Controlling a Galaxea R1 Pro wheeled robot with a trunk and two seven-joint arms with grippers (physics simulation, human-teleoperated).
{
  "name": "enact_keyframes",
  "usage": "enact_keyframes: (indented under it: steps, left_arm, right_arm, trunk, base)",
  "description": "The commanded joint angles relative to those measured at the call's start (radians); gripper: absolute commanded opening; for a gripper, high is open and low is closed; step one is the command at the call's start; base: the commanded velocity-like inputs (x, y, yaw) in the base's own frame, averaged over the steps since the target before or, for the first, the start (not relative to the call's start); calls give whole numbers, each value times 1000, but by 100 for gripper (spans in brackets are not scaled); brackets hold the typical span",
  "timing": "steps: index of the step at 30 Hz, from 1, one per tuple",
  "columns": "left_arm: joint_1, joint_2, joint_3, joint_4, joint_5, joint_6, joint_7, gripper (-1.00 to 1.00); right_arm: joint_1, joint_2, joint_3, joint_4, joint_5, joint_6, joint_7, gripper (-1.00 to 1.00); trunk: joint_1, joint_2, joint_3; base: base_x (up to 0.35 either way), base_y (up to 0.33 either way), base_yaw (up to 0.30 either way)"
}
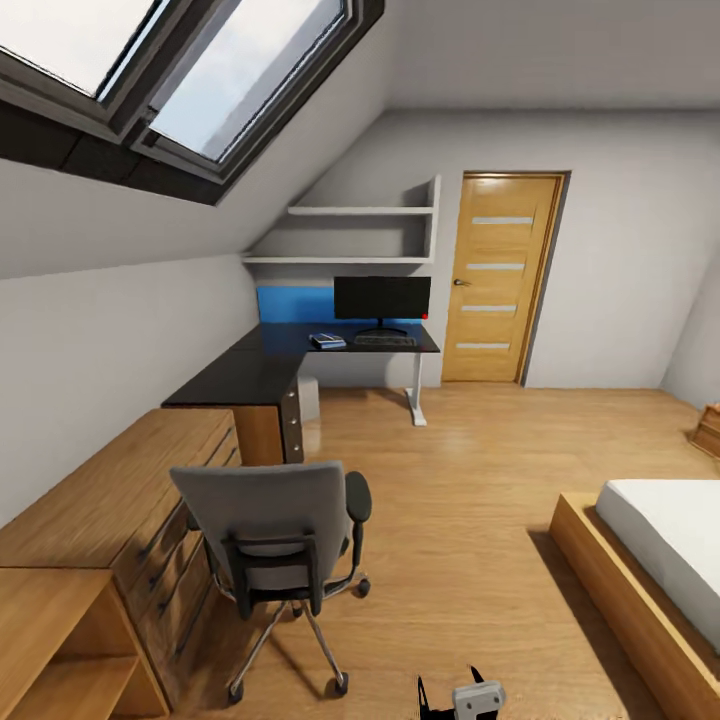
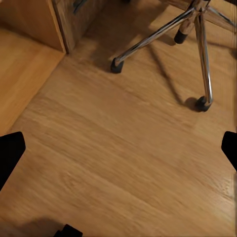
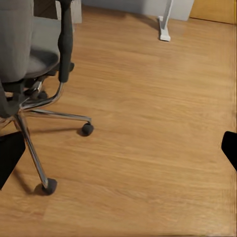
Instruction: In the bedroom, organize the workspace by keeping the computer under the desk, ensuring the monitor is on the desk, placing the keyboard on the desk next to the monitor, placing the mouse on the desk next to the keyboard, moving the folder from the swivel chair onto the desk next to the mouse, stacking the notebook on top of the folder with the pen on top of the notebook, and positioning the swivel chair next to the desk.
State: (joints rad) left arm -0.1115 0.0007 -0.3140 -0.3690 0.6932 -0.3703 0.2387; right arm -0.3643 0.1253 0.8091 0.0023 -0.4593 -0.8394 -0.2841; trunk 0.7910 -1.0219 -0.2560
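Swivel chair (image 1: 280,530), well short of the desk (image 1: 300,350): likely rolls easily if I push its stiff backrest (both my claws spread, empty).

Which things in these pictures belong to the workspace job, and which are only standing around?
For the job:
swivel chair
desk
monitor
keyboard
folder

Not for the job:
wooden door
bed
wall shelves
wooden cabinet
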Motion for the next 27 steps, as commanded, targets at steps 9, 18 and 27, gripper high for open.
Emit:
enact_keyframes:
  steps: [9, 18, 27]
  left_arm:
    - [0, 1, -9, -1, 5, -4, 8, 100]
    - [-1, 1, -9, -1, 5, -4, 8, 100]
    - [-1, 1, -9, -1, 5, -4, 8, 100]
  right_arm:
    - [-1, 1, 9, 1, -6, -1, -6, 100]
    - [-1, 2, 9, 1, -8, -1, -7, 100]
    - [-1, 2, 9, 1, -11, -1, -7, 100]
  trunk:
    - [0, -1, -1]
    - [0, -1, -1]
    - [0, -1, -1]
  base:
    - [0, 175, -119]
    - [0, 270, -8]
    - [0, 165, 0]
